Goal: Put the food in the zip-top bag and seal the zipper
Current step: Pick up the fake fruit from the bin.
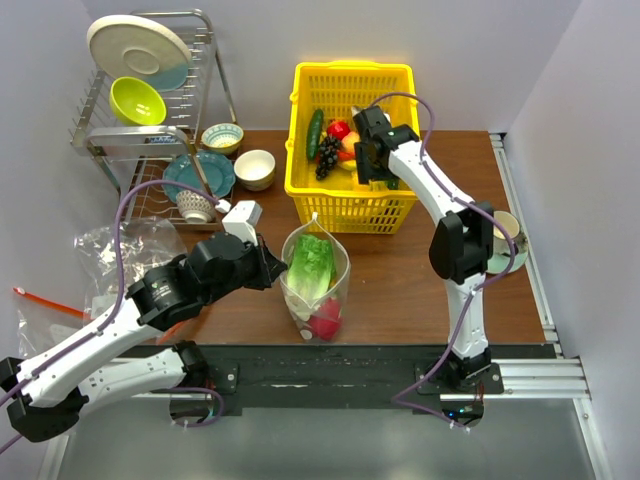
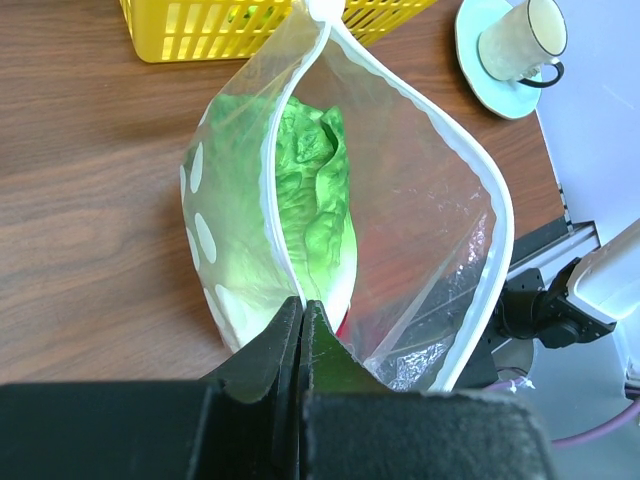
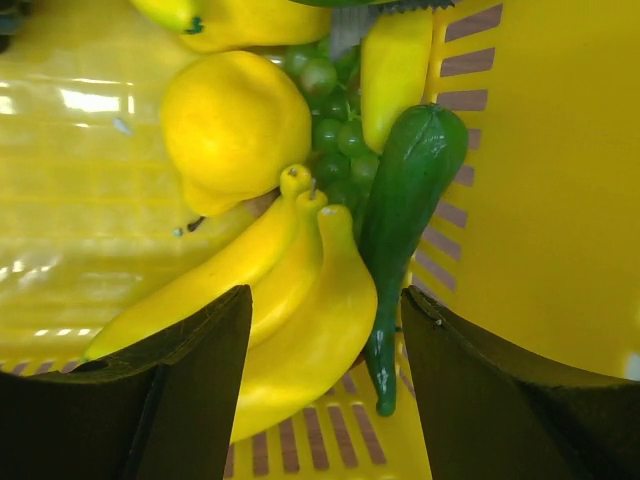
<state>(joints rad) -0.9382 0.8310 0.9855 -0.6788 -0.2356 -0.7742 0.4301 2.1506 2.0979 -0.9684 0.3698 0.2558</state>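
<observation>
Right gripper (image 3: pixel 325 300): jaws open, astride the yellow plastic banana bunch (image 3: pixel 300 330) in the yellow slatted basket (image 3: pixel 540 200), with the bunch's long axis oblique to the gap (slim green vegetable (image 3: pixel 410 220) just beside). Left gripper (image 2: pixel 302 310) pinches the rim of the clear white-dotted zip-top bag (image 2: pixel 440 200), mouth open, near the basket.

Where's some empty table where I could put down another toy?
There's bare wooden table between the clear white-dotted zip-top bag and the right arm, and more between the yellow plastic basket and the white cup on its saucer. The back-left corner is crowded with a wire dish rack, bowls and plates; crumpled clear bags fill the left edge.
</observation>
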